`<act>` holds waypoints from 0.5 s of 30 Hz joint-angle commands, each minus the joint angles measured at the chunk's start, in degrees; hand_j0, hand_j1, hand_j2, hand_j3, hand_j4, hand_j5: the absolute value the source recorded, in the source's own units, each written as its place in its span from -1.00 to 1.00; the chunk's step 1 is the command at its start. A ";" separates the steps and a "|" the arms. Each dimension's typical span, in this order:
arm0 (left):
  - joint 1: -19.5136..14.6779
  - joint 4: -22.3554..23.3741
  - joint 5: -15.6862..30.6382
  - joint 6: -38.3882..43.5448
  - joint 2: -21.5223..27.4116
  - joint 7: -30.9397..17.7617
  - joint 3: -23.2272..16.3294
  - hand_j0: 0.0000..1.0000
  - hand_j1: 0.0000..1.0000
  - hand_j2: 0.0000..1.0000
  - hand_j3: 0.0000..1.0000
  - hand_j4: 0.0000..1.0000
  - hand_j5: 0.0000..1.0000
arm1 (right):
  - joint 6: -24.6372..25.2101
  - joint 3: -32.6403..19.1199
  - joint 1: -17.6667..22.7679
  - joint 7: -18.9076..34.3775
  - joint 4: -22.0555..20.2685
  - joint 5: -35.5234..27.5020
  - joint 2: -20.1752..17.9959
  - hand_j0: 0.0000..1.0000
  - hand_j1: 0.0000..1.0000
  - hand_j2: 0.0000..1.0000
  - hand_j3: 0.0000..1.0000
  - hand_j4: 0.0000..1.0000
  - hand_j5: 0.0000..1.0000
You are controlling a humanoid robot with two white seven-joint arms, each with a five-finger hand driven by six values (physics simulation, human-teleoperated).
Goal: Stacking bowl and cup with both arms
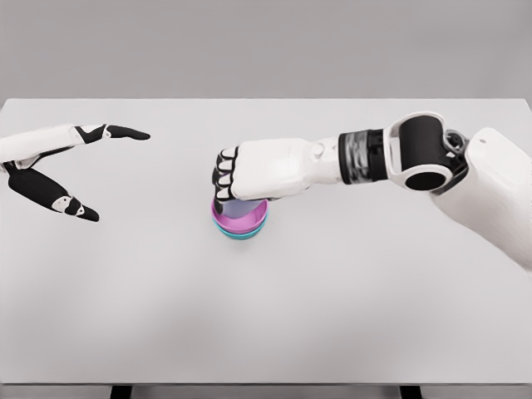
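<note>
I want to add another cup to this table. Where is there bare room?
Bare: the near half of the table, below the stacked bowls, and the far strip. Crowded: the centre, where the right hand covers the bowls, and the left edge by the open left hand.

Single head view looks down onto the table (332, 316).

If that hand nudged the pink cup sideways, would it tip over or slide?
Probably slide, and likely with its base. The pink cup looks low and wide, nested in the teal bowl, so tipping seems unlikely. The right hand partly hides it, so its depth is unclear. It looks rigid.
</note>
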 commanded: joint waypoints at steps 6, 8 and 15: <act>0.00 -0.02 0.49 0.14 0.06 0.02 0.06 1.00 1.00 1.00 1.00 1.00 1.00 | 0.17 1.17 0.00 -0.04 2.74 -0.17 0.81 0.32 0.32 0.32 0.32 0.32 0.32; 0.00 -0.02 0.49 0.14 0.06 0.02 0.06 1.00 1.00 1.00 1.00 1.00 1.00 | 0.17 1.44 0.09 -0.04 2.74 -0.17 0.73 0.32 0.32 0.32 0.32 0.32 0.32; 0.00 -0.02 0.49 0.14 0.06 0.02 0.06 1.00 1.00 1.00 1.00 1.00 1.00 | 0.17 2.58 0.00 -0.04 2.74 -0.17 0.73 0.37 0.37 0.37 0.37 0.37 0.37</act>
